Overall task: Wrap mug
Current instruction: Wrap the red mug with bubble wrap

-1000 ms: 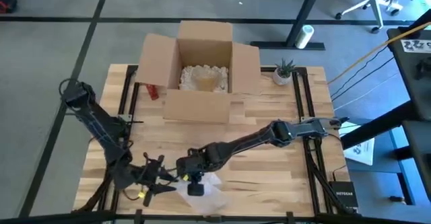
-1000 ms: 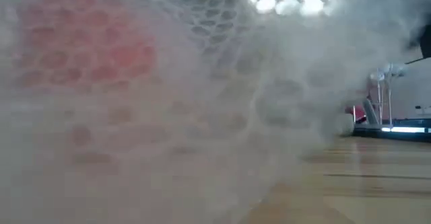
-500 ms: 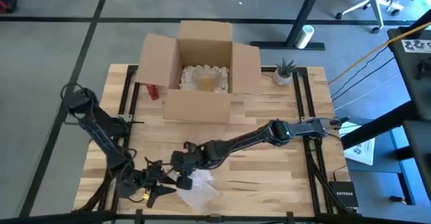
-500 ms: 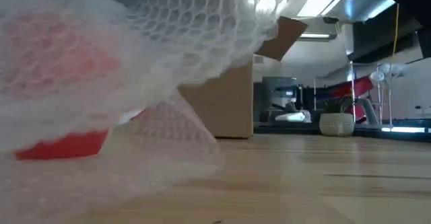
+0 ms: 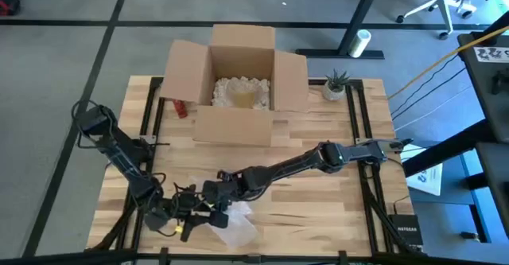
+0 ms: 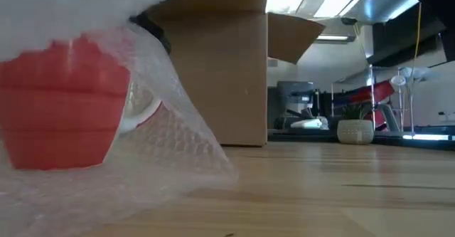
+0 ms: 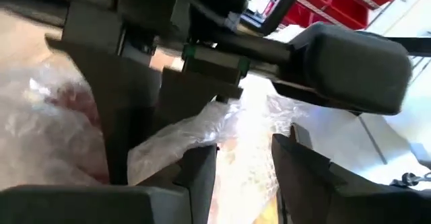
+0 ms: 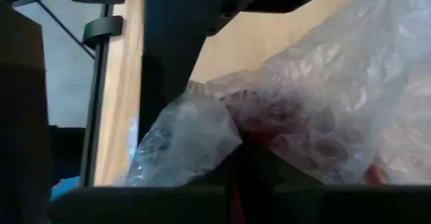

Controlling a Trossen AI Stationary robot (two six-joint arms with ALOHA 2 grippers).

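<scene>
While right pincer clamps bubble wrap over mug, left pincer parted.

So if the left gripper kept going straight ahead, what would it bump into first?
Most likely the bubble wrap, bunched right in front of the left gripper, with the right gripper just behind it. The red mug sits inside the wrap, though depth is hard to judge.

Red mug, clear bubble wrap, brown cardboard box, pale wood table

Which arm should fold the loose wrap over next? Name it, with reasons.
Probably the left. The right gripper seems pinched on the bubble wrap around the red mug; the left gripper is beside it.
</scene>
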